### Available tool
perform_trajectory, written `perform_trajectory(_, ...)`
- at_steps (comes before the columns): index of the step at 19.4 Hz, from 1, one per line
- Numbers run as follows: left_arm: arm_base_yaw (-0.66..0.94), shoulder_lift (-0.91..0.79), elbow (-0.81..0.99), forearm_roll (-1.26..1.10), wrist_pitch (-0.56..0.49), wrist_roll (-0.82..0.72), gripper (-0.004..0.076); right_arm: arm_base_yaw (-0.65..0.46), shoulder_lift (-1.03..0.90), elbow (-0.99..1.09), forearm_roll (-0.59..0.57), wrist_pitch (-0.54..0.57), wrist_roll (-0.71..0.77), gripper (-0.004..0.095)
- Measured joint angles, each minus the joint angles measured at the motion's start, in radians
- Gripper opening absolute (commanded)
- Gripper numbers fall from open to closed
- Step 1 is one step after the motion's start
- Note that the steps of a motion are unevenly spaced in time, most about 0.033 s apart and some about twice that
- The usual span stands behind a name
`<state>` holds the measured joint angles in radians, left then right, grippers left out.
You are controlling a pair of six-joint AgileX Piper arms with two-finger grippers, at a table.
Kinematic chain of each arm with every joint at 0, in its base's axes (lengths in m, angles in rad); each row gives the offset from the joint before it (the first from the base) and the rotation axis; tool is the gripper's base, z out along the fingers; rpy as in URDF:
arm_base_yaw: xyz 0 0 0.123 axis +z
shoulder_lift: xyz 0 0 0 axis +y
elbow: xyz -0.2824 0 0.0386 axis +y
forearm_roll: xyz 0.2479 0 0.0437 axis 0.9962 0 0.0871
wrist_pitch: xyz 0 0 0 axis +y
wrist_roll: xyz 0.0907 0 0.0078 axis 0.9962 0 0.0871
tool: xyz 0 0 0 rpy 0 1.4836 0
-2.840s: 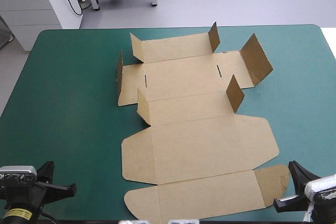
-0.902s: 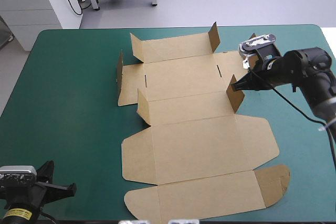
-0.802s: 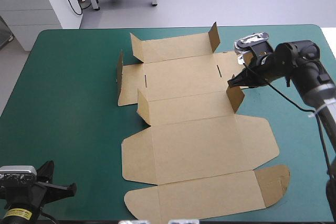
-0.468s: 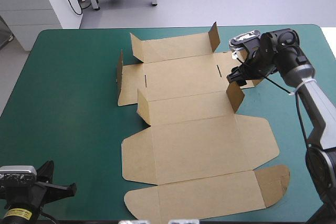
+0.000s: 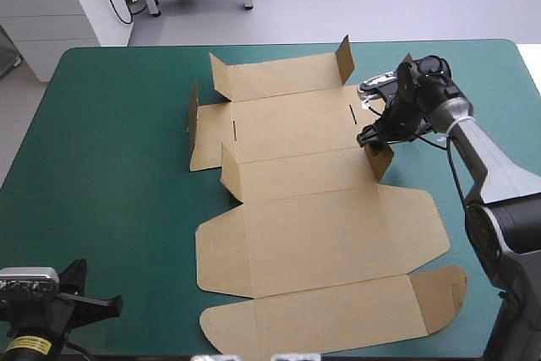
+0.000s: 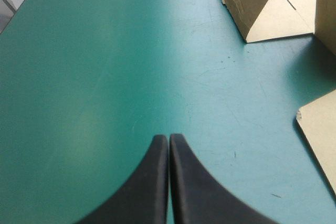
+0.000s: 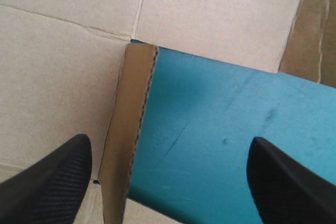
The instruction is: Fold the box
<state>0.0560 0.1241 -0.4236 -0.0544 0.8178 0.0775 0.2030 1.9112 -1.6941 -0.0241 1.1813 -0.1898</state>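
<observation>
The brown box (image 5: pixel 321 226) lies as a cut sheet on the teal-green cover (image 5: pixel 110 141), with several small flaps and a far wall standing up. My right gripper (image 5: pixel 369 137) hangs open right over the raised flap (image 5: pixel 379 156) at the right end of the middle panel. In the right wrist view that flap (image 7: pixel 123 129) stands edge-on between the fingers of the right gripper (image 7: pixel 169 142), close to one of them. My left gripper (image 5: pixel 110 302) rests at the table's near left corner, shut (image 6: pixel 169 137) and holding nothing, with the box's left flaps (image 6: pixel 262 9) ahead of it.
A broad stretch of bare teal-green cover (image 6: pixel 105 66) lies left of the box. The right arm (image 5: pixel 482 166) reaches in along the table's right side. A taller raised flap (image 5: pixel 412 95) stands just beyond the right gripper.
The right arm rose from the near right corner, swung across to the box's right side and turned down over the raised flap. The left arm and the box have not moved.
</observation>
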Motion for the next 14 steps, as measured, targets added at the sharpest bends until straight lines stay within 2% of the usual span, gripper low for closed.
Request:
perform_trajectory(1, 0.0, 0.0, 0.0, 0.0, 0.0, 0.0, -0.0008, 0.0, 0.013, 0.0, 0.009, 0.01, -0.008, 0.0577)
perform_trajectory(2, 0.0, 0.0, 0.0, 0.0, 0.0, 0.0, -0.0008, 0.0, 0.022, 0.0, 0.024, 0.013, -0.014, 0.0412)
perform_trajectory(3, 0.0, 0.0, 0.0, 0.0, 0.0, 0.0, -0.0008, 0.0, 0.037, 0.0, 0.041, 0.013, -0.02, 0.0335)
perform_trajectory(4, 0.0, 0.0, 0.0, 0.0, 0.0, 0.0, -0.0008, 0.0, 0.04, 0.0, 0.049, 0.013, -0.02, 0.0117)
perform_trajectory(5, 0.0, 0.0, 0.0, 0.0, 0.0, 0.0, -0.0008, 0.0, 0.05, 0.0, 0.062, 0.012, -0.023, 0.0027)
perform_trajectory(6, 0.0, 0.0, 0.0, 0.0, 0.0, 0.0, -0.0008, 0.0, 0.051, 0.0, 0.064, 0.01, -0.023, -0.0011)
perform_trajectory(9, 0.0, 0.0, 0.0, 0.0, 0.0, 0.0, -0.0008, 0.002, 0.052, -0.001, 0.08, 0.009, -0.036, -0.0021)
perform_trajectory(14, 0.0, 0.0, 0.0, 0.0, 0.0, 0.0, -0.0008, 0.002, 0.053, -0.02, 0.083, 0.026, -0.262, -0.0021)
